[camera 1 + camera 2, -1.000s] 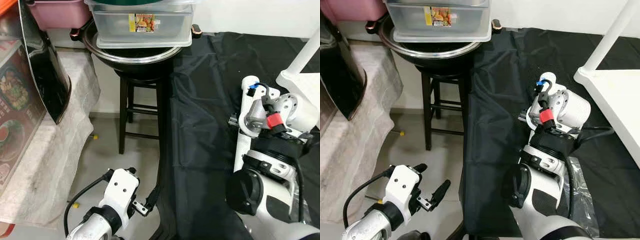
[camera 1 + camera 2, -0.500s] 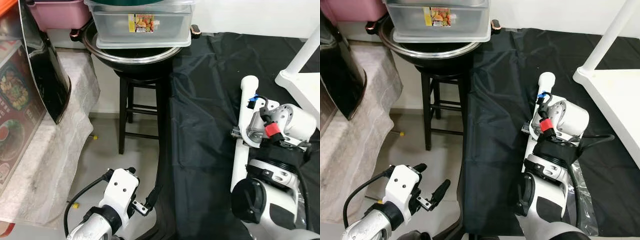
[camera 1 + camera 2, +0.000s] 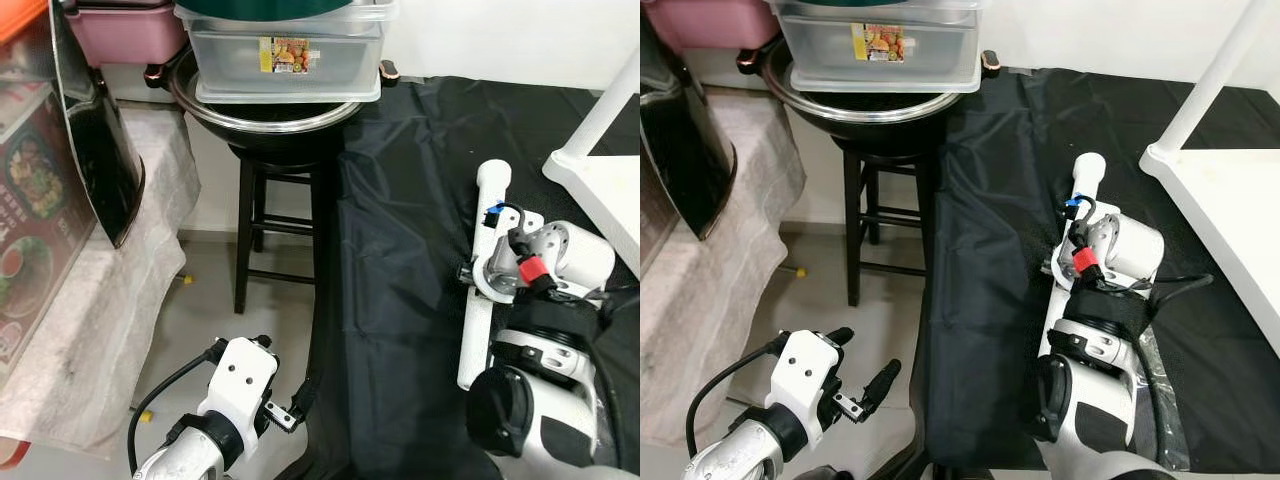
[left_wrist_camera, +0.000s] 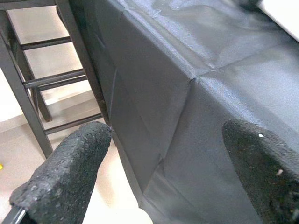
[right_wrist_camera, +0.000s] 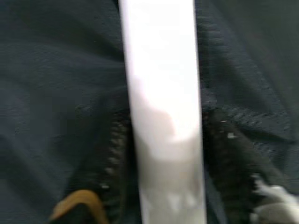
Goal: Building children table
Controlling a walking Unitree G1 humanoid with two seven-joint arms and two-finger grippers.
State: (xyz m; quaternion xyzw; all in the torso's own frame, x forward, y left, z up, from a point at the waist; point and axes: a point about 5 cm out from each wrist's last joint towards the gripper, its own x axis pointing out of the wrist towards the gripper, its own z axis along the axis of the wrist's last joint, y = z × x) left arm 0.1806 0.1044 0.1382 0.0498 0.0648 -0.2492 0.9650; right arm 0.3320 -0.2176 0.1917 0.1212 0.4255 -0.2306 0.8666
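Since earlier: white table leg (image 3: 480, 280) lowered onto black cloth (image 3: 400, 250) | right pincer (image 5: 161, 154) clamped on it, steadying for assembly | left pincer (image 4: 154, 163) apart, idle at 7 o'clock

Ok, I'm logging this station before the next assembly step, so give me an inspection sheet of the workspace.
Surface: black cloth draped over the work area, wrinkled.
Job's things: white table leg lying on the cloth; white table top with an upright leg at the right.
Clutter: clear plastic sheet near the robot.
Grippers: right pincer shut on the leg; left pincer open, low beside the cloth edge.
Cables: black cable on the left arm.
Surroundings: black stool carrying a wok and a plastic container.
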